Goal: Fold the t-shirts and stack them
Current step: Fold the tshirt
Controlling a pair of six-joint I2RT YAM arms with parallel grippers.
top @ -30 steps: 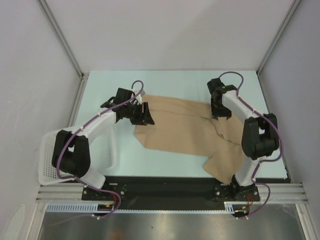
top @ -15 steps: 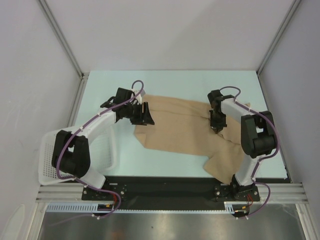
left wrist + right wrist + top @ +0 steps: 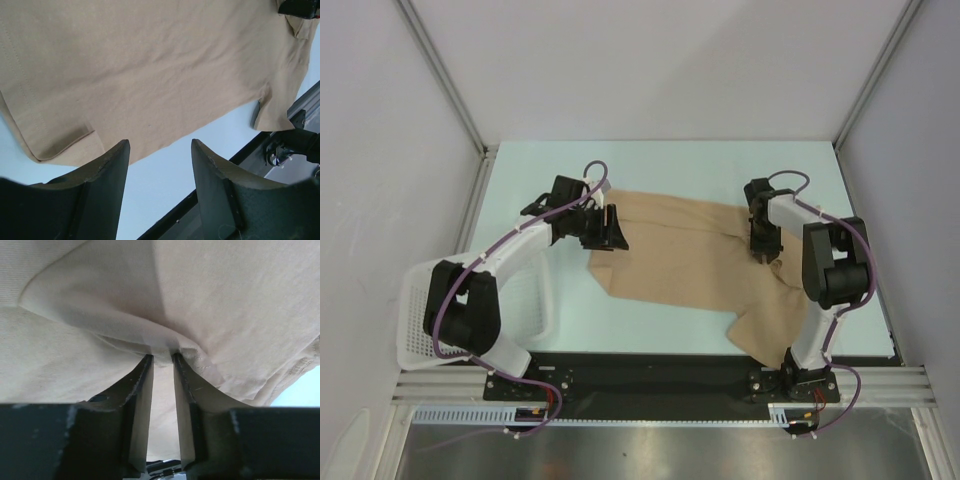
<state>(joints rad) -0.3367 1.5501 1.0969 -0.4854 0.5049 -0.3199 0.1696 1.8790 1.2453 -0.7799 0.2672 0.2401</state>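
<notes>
Overhead, a pale green table (image 3: 670,160) is seen, with a tan t-shirt (image 3: 680,270) spread rumpled across its middle and right side, one part trailing towards the near edge. A white lattice basket (image 3: 420,320) is set at the near left corner, apart from the t-shirt. The left gripper (image 3: 610,228) is held over the t-shirt's left edge, fingers spread with nothing between them. The right gripper (image 3: 765,250) is clamped on a raised fold of the t-shirt.
</notes>
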